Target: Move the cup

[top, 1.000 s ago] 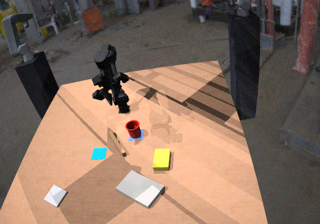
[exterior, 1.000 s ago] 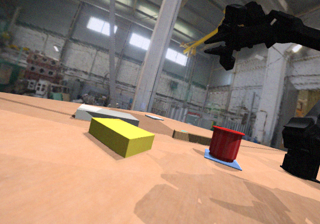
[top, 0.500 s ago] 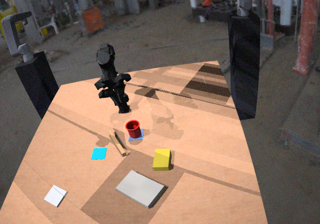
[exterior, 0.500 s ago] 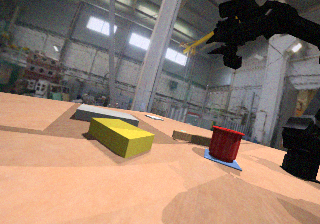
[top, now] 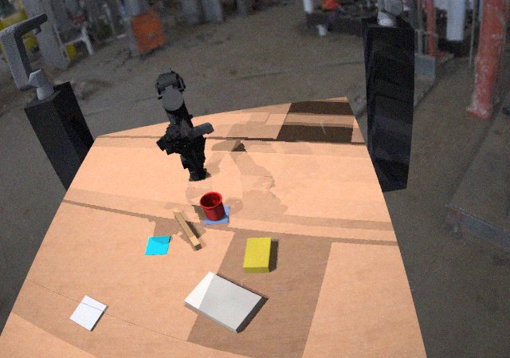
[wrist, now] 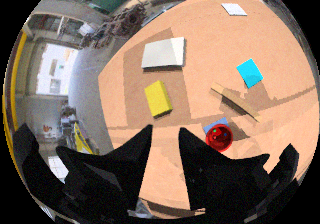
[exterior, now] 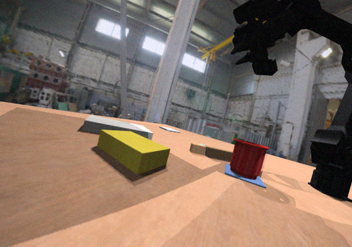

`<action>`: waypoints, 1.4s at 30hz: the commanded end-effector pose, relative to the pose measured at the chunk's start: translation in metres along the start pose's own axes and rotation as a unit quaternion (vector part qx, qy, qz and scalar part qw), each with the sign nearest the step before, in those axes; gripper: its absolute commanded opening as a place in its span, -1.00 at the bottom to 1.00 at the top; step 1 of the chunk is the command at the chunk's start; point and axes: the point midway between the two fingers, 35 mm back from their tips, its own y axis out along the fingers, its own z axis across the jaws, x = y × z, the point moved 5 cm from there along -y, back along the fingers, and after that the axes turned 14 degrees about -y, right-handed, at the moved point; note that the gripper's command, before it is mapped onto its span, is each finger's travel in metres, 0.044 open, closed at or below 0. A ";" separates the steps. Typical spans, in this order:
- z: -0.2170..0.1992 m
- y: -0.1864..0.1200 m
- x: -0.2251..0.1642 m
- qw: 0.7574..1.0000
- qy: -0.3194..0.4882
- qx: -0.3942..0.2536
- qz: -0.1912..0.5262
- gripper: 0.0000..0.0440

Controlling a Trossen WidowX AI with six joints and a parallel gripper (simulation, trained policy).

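Note:
The red cup stands upright on the blue pad. A few small marbles, a green one and a blue one among them, show inside it in the wrist view. The cyan pad lies flat and bare, beyond the wooden bar from the cup. My gripper is partly open with nothing between its fingers. It hangs high above the table, well clear of the cup, which shows right of the fingertips in the wrist view.
A wooden bar lies between the cup and the cyan pad. A yellow block, a thick pale slab and a thin white tile lie farther from the arm's base.

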 end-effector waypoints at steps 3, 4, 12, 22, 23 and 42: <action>0.000 0.007 -0.006 0.998 0.031 -0.033 0.037 -0.46; -0.001 0.008 -0.007 0.998 0.035 -0.039 0.042 -0.44; -0.010 0.020 -0.015 0.990 0.061 -0.094 0.081 -0.37; -0.027 0.033 -0.024 0.975 0.085 -0.165 0.125 -0.38; -0.028 0.034 -0.025 0.973 0.087 -0.172 0.129 -0.38; -0.058 0.052 -0.040 0.933 0.120 -0.283 0.185 -0.35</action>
